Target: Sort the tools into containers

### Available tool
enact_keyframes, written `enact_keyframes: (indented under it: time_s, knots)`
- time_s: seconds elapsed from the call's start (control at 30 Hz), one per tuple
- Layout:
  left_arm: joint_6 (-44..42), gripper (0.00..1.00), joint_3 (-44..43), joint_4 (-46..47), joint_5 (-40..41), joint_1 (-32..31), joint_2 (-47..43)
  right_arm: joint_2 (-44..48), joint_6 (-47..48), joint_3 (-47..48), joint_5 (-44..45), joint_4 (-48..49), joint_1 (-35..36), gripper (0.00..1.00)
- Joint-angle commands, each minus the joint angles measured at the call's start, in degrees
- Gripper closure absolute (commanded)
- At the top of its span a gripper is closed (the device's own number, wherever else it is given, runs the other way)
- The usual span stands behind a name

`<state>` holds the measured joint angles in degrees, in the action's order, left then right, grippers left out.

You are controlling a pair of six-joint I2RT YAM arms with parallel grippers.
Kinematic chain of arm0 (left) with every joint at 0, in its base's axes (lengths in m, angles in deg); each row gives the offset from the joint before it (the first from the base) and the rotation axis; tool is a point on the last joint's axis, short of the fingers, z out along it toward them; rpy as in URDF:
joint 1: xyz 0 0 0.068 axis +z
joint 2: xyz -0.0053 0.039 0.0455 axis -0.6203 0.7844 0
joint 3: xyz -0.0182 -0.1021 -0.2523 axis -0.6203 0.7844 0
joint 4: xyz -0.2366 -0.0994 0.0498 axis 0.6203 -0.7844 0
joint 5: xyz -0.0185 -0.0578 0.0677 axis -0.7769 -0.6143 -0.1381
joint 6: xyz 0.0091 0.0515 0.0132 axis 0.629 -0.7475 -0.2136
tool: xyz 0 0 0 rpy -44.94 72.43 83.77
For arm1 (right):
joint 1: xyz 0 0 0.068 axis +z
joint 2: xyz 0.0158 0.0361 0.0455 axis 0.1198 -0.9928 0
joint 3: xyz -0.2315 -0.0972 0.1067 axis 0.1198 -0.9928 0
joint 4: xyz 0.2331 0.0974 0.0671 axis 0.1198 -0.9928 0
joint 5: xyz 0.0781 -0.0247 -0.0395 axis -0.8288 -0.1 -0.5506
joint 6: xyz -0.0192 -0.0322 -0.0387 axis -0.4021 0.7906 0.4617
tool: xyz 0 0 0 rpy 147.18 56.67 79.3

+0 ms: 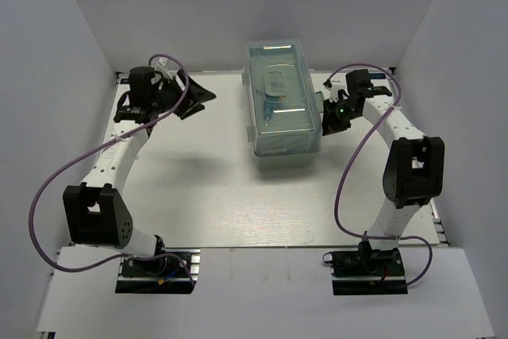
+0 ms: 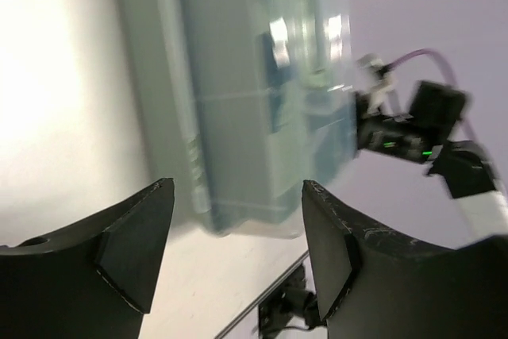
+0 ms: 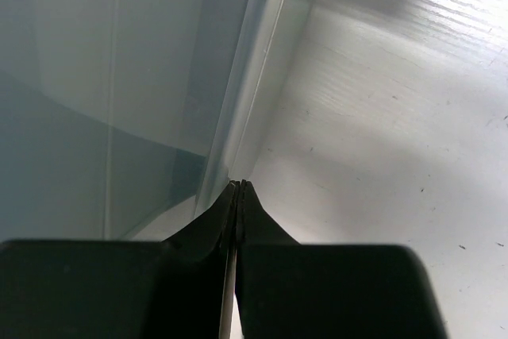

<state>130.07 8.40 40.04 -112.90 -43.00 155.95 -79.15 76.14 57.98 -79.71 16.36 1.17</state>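
Note:
The containers are one pale mint-green toolbox (image 1: 282, 129) with a translucent lid and handle, standing closed at the back middle of the table. A blue shape (image 1: 272, 105) shows dimly through the lid; the tools cannot be made out, and none lie loose on the table. My left gripper (image 1: 202, 104) hangs open and empty to the left of the box, pointing at it; in the left wrist view the toolbox (image 2: 238, 109) sits beyond my left gripper (image 2: 238, 196). My right gripper (image 1: 326, 121) is shut, its tips (image 3: 240, 186) against the toolbox wall (image 3: 111, 77) by a vertical ridge, holding nothing.
The white table (image 1: 222, 188) is enclosed by white walls at the left, back and right. Both arm bases sit at the near edge. The right arm (image 2: 413, 129) shows beyond the toolbox in the left wrist view.

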Motion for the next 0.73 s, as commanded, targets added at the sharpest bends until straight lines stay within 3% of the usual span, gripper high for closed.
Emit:
enact_keyframes:
  time_s: [0.0, 0.1, 0.2, 0.3, 0.33, 0.43, 0.47, 0.7]
  knots:
    - [-4.2, 0.25, 2.4, -2.7, 1.5, 0.4, -1.9, 1.8, -0.6, -0.2, -2.3, -0.4, 0.6, 1.00]
    - [-10.9, 0.22, 2.9, -9.6, 5.4, 0.4, -3.5, 2.9, 0.8, -0.9, -2.3, -1.2, 0.7, 1.00]
    - [-17.2, 0.16, 4.8, -13.6, 9.7, 0.4, -6.4, 4.1, 2.2, -0.2, 7.7, -3.7, 0.8, 1.00]
    - [-22.1, 0.00, 8.5, -15.1, 13.2, 0.4, -12.5, 9.5, 6.0, -2.3, 17.9, -4.5, 0.6, 0.67]
    - [-22.9, 0.00, 10.9, -14.1, 14.5, 0.4, -16.1, 10.8, 7.4, -5.5, 19.4, -4.5, 0.6, 0.49]
    - [-24.2, 0.00, 13.4, -12.7, 15.7, 0.4, -20.1, 18.5, 9.5, -11.6, 20.2, -3.3, 0.9, 0.24]
    - [-24.3, 0.00, 14.0, -12.0, 15.7, 0.4, -20.8, 19.9, 8.9, -12.7, 21.0, -2.3, 0.9, 0.09]
    - [-25.6, 0.00, 17.4, -8.5, 12.9, 0.4, -23.6, 34.2, 2.9, -19.7, 17.5, -1.5, 0.7, 0.09]
